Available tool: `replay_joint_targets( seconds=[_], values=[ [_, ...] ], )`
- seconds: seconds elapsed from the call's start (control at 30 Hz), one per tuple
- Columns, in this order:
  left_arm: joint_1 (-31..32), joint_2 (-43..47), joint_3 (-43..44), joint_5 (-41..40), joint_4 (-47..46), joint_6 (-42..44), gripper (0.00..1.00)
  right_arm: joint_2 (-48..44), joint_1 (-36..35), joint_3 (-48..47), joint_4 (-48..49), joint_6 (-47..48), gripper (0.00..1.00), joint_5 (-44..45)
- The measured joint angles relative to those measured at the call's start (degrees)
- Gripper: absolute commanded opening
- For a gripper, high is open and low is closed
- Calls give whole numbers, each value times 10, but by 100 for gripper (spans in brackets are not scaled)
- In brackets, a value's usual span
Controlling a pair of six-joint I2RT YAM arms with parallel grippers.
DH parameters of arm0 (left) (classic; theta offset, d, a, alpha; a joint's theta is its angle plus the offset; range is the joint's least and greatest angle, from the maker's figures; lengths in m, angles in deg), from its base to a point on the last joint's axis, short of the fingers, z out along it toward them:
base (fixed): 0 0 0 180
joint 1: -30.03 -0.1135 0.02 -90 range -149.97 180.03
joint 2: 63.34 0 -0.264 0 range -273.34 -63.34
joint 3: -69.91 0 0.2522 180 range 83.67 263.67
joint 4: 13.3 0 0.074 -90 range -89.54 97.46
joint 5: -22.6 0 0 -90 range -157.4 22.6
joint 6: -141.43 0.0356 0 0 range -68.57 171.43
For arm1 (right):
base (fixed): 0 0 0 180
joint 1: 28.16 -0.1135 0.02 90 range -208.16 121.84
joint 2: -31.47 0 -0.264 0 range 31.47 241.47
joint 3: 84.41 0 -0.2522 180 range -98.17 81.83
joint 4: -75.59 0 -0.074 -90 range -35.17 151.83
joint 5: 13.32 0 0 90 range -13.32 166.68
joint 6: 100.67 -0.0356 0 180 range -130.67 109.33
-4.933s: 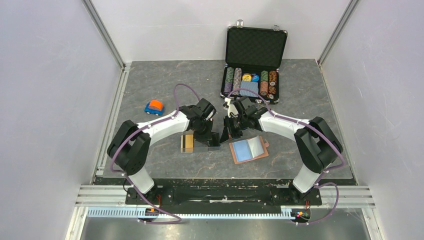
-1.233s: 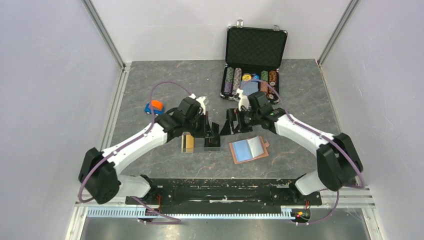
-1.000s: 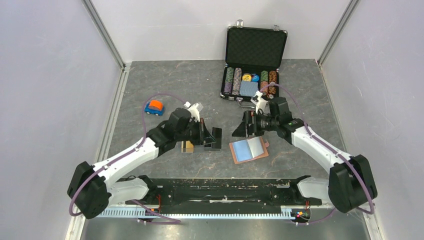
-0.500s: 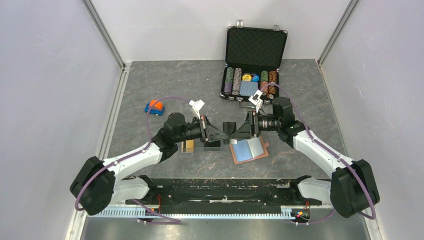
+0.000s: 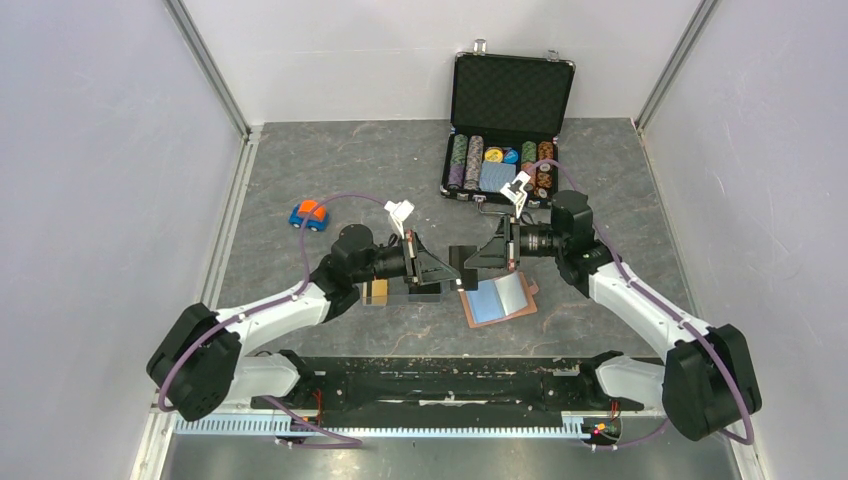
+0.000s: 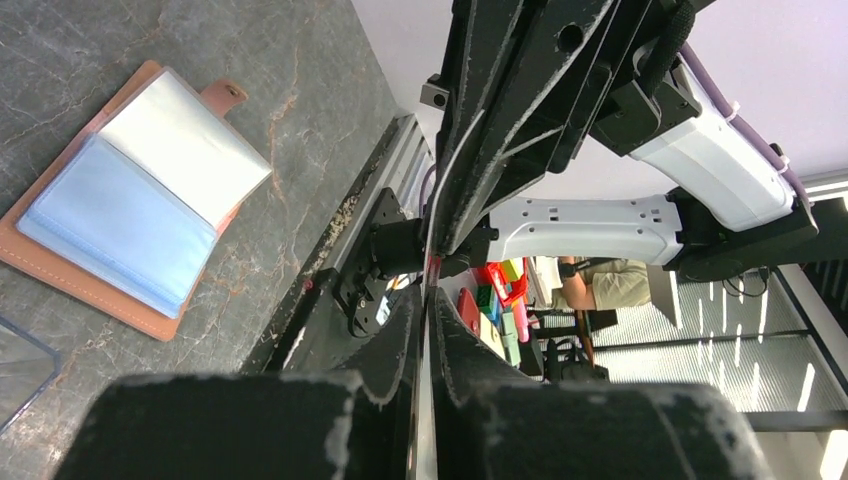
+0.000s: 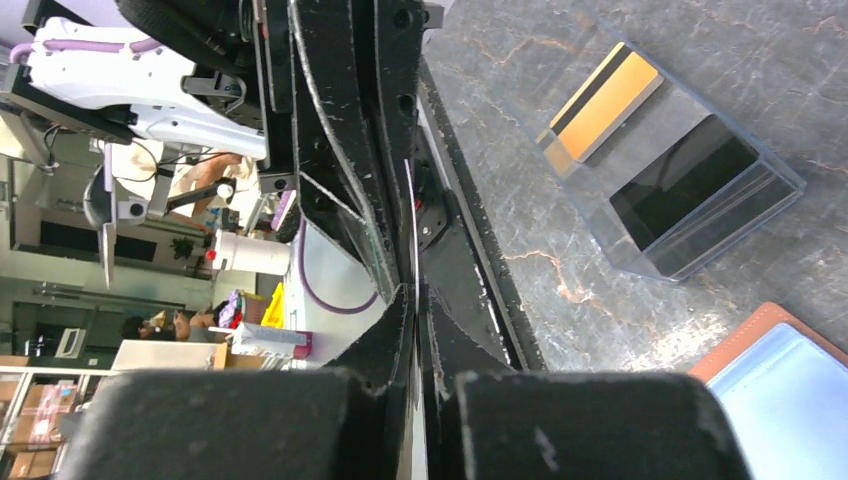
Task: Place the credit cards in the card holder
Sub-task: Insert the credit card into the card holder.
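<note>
A thin credit card (image 5: 457, 264) hangs flat in the air between my two grippers, and it shows black. My left gripper (image 5: 447, 270) is shut on one end (image 6: 430, 330). My right gripper (image 5: 463, 257) is shut on the other end (image 7: 412, 240). The two point at each other tip to tip. The tan card holder (image 5: 497, 298) lies open below and right of them, blue sleeves up (image 6: 130, 210). A gold-orange card (image 7: 600, 105) and a black card (image 7: 685, 180) lie in a clear box (image 5: 400, 291) below my left gripper.
An open black poker-chip case (image 5: 505, 120) stands at the back. A small blue and orange toy car (image 5: 309, 214) sits at the left. The black base rail (image 5: 440, 380) runs along the table's near edge.
Both arms have risen and turned their wrists level. The grippers came together tip to tip over the gap between the clear box and the card holder, both on one card.
</note>
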Motion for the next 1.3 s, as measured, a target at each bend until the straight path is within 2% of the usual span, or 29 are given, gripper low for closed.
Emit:
replay_joint_targets(
  seconds=[0.17,0.23,0.3,0.4,0.57,0.73,0.83,1.0,1.3],
  values=[
    [0,0,-1,-3,-3,0,55,-9,0,1,3,-6,0,-3],
    [0,4,-3,-10,2,0,74,-13,3,1,-3,-2,0,4],
    [1,15,-5,-30,22,6,99,-16,10,0,-26,17,0,19],
    [1,50,-5,-83,88,18,100,-11,22,-13,-92,57,0,48],
    [1,122,-1,-216,228,40,100,11,46,-58,-198,128,0,102],
    [-1,118,29,-305,353,53,100,35,75,-79,-265,177,0,135],
    [-1,78,61,-294,389,80,100,55,91,-86,-299,204,0,151],
    [3,-38,147,-243,435,144,97,85,109,-96,-350,244,0,186],
    [47,-213,340,-200,523,256,77,97,119,-96,-388,273,0,229]
  ],
)
